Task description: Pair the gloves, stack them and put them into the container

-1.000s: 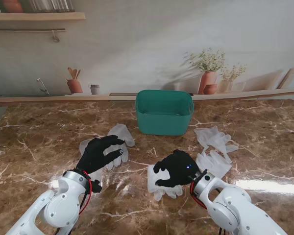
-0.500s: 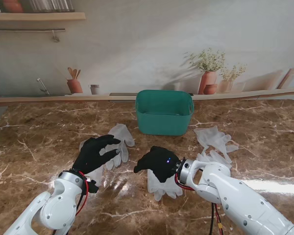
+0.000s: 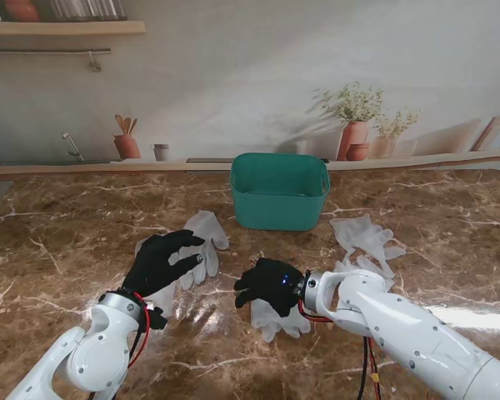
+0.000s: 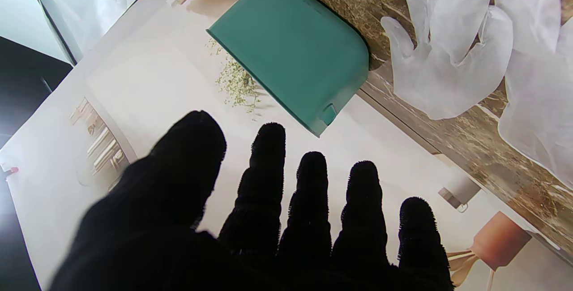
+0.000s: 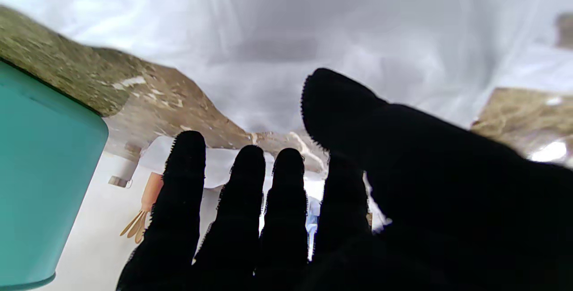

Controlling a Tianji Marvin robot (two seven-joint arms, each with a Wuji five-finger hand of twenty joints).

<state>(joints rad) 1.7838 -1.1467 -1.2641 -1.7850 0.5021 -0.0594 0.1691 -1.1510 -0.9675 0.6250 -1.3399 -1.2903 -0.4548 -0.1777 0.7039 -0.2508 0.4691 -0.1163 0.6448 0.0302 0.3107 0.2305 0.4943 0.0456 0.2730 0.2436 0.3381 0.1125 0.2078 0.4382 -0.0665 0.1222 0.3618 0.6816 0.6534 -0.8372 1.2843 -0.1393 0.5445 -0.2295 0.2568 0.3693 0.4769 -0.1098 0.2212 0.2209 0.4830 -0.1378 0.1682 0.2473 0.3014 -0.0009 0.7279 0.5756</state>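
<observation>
Place: I read it as a mock kitchen set | brown marble surface (image 3: 58, 242) | printed backdrop (image 3: 233, 75) showing shelf (image 3: 62, 27), utensil pot (image 3: 127, 146), potted plants (image 3: 354, 125), tap (image 3: 71, 143)

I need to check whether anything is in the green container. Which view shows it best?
The stand view: the green container appears whole, rim up, though its floor is hidden. Both wrist views show only an outer wall.
</observation>
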